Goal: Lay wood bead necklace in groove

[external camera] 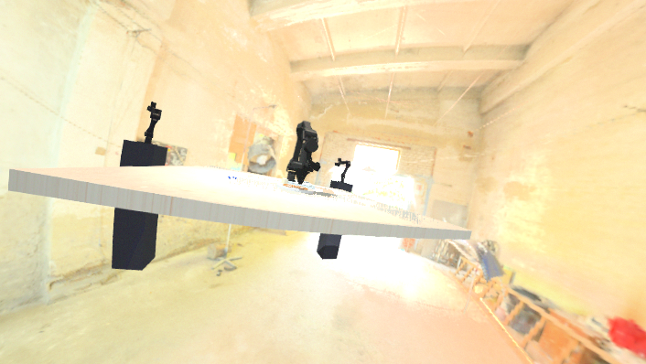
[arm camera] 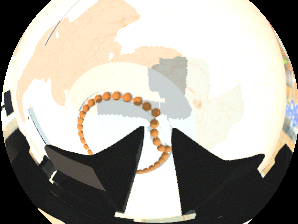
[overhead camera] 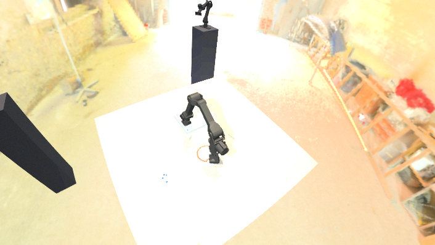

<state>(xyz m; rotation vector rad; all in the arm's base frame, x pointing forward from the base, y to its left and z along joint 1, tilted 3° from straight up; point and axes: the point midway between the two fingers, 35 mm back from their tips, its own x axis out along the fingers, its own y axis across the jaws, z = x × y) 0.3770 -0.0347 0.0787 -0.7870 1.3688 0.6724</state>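
The necklace of orange wood beads (overhead camera: 198,153) (external camera: 295,186) (arm camera: 116,95) lies as a loop over the pale round board (arm camera: 115,75). In the wrist view its upper left follows close along a thin curved line. Its right side bends inward with a kink near the right fingertip. My gripper (overhead camera: 214,162) (external camera: 299,182) (arm camera: 158,130) is low over the loop's right side and partly open. Several beads show in the gap, with space beside them; none looks pinched. The left finger hides part of the loop's lower left. The board's outline is washed out in the top and exterior views.
A few small blue pieces (overhead camera: 164,178) (external camera: 232,177) lie on the white table (overhead camera: 132,135) (external camera: 256,219), away from the board. A pale plate (overhead camera: 194,128) lies under the arm's base. Dark pillars (overhead camera: 203,52) (external camera: 137,238) stand beyond the table.
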